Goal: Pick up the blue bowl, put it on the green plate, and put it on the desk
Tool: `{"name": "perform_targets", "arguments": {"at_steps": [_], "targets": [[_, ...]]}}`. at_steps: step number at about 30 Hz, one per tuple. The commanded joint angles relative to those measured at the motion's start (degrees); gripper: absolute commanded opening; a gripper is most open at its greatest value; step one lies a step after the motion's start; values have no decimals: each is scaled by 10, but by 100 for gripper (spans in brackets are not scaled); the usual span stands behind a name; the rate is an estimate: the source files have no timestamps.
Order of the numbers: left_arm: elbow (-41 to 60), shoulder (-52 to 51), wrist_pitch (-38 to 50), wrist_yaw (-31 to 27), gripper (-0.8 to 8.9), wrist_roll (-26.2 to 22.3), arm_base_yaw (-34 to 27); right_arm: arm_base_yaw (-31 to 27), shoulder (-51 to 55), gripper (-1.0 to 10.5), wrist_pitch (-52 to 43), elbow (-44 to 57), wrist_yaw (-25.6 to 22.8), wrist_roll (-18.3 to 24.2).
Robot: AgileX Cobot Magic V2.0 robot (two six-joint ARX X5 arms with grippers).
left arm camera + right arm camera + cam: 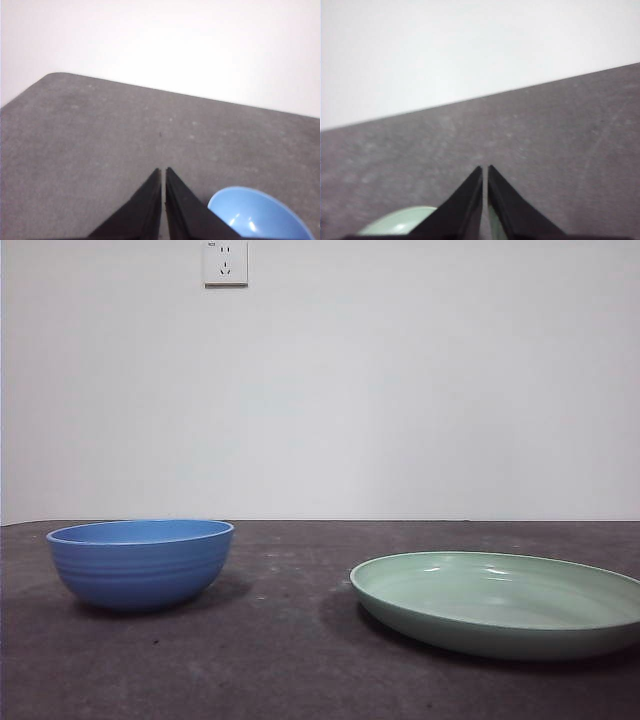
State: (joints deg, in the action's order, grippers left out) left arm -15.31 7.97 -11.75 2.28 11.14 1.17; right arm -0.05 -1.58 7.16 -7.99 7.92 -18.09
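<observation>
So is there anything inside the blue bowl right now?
The left wrist view shows part of the blue bowl interior, bare and glossy; the rest runs off frame, and its wall hides the inside from the front.

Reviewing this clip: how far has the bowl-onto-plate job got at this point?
Nothing is done yet. The blue bowl stands on the desk, apart from the empty green plate. Nothing is in hand: the left gripper, jaws shut, is above the desk beside the bowl, and the right gripper, also shut, is by the plate. Picking, placing and returning the bowl all remain.
</observation>
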Motion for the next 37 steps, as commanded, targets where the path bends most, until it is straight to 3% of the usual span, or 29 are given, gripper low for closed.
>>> {"name": "perform_targets", "arguments": {"at_steps": [1, 7, 14, 23, 29, 37], "targets": [[-50, 38, 3, 0, 15, 5, 1, 0, -24, 11, 9, -30, 19, -41], [-165, 139, -23, 29, 15, 5, 1, 0, -99, 11, 53, -127, 68, -40], [-298, 245, -56, 104, 15, 5, 1, 0, -215, 11, 127, -263, 139, -32], [-419, 364, -137, 257, 15, -2, 1, 0, -369, 11, 274, -434, 231, 65], [-440, 415, -202, 354, 15, -9, 1, 0, -442, 11, 362, -486, 313, 117], [-440, 448, -303, 373, 30, -49, 1, 0, -474, 11, 422, -487, 337, 158]]}}
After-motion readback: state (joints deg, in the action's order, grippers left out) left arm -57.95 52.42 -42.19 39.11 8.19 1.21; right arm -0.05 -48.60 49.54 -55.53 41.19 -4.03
